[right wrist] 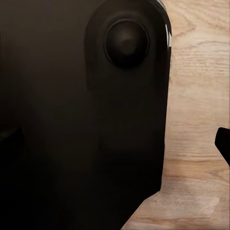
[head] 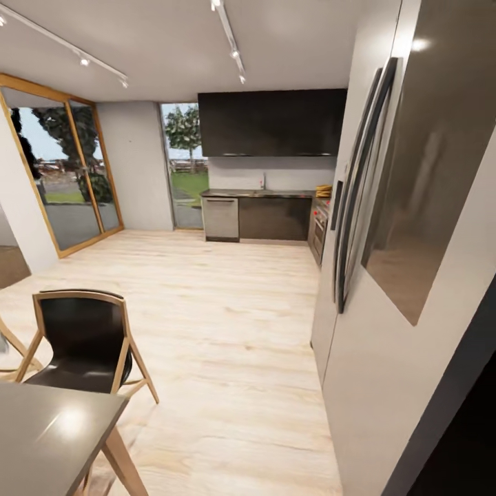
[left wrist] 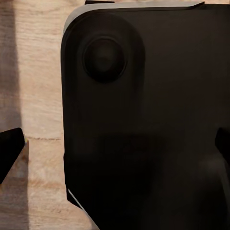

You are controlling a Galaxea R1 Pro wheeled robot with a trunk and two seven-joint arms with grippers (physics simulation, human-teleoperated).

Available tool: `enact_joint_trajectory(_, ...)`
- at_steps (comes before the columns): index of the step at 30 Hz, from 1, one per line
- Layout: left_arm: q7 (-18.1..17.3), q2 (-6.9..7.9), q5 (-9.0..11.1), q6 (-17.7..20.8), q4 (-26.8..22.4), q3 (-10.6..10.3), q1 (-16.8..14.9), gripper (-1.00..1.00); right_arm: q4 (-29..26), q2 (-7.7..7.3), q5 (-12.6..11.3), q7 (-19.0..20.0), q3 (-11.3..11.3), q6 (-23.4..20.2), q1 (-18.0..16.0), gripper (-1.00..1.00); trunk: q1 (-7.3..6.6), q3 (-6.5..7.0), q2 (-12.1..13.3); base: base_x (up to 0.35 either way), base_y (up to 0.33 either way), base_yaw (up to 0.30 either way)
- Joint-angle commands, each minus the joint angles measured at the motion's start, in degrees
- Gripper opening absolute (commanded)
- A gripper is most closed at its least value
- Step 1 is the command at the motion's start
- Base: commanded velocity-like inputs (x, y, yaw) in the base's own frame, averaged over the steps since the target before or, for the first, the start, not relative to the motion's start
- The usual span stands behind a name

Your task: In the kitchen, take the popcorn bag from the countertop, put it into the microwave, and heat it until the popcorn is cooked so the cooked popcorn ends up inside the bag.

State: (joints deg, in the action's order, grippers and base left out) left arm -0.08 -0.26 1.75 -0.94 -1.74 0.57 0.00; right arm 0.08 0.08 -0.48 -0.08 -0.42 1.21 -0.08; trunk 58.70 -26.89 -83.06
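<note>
**Robot still short of the kitchen**

The kitchen worktop (head: pixel 258 194) lies far across the wood floor (head: pixel 220 331), beyond a chair (head: pixel 86 341). Popcorn bag and microwave cannot be made out, so every step appears left. Both wrist views suggest spread, empty fingers (left wrist: pixel 9 148).

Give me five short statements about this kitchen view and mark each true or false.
1. The light wood plank floor runs up to the dark glossy base cabinets. True.
2. A black-seated wooden-framed chair stands beside the grey table. True.
3. The far grey steel countertop is topped by white wall cabinets. False: the dark upper cabinets are near black.
4. The tall glass doors have wooden frames. True.
5. The chair lies tipped over. False: it stands upright.
</note>
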Motion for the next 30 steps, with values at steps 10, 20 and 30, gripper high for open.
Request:
enact_joint_trajectory(10,-0.01,-0.01,0.18,-0.12,-0.01,0.04,0.0,1.0,0.01,0.0,0.74,-0.01,0.68,0.11,-0.01,1.0,0.03,-0.04,-0.02,0.201,0.124,-0.07)
enact_joint_trajectory(20,-0.01,-0.44,0.36,-0.12,-0.11,0.39,0.0,1.0,0.01,0.0,0.3,-0.02,0.68,1.73,-0.01,1.0,0.03,-0.04,-0.02,0.004,0.003,0.0)
enact_joint_trajectory(30,-0.01,-0.44,0.36,-0.12,-0.1,0.39,0.0,1.0,0.01,0.02,0.04,-0.01,0.36,3.18,-0.01,1.0,0.03,-0.04,-0.02,0.0,0.0,-0.119)
